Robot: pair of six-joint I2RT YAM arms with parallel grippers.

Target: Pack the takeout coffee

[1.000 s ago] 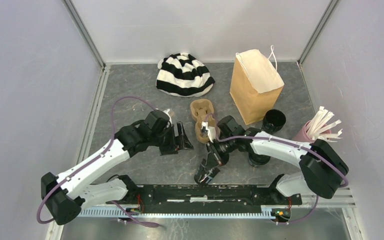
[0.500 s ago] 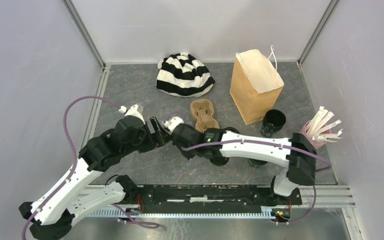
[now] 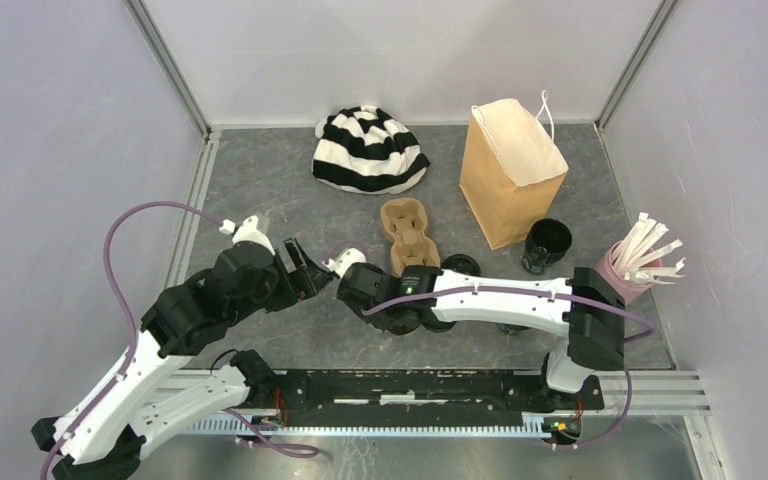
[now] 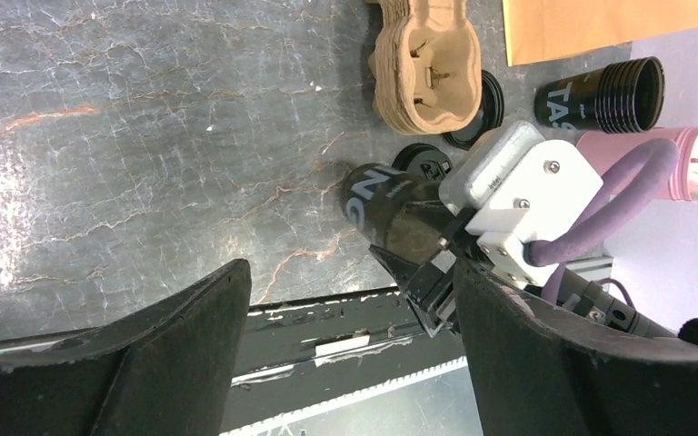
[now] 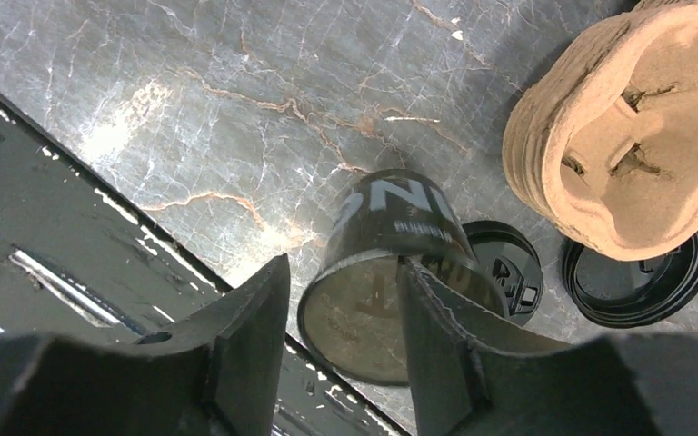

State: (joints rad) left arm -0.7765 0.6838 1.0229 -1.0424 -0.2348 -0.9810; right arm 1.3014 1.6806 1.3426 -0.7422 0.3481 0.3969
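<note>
On the grey counter [image 3: 260, 190] the left hand [image 4: 353, 272] is spread wide and holds nothing. The right hand [image 5: 344, 268] is partly open, its fingers astride the near rim of one black coffee cup [image 5: 400, 218]. The cup stands just beside a flat lid [image 5: 509, 272].

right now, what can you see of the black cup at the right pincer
The small black disposable coffee cup is lidless, with white lettering on its side and a brownish inside. Its base faces the grey marbled tabletop, mouth toward the wrist camera, beside a flat black plastic lid. The right pincer straddles its rim: one finger outside, one over the mouth; contact unclear.
</note>
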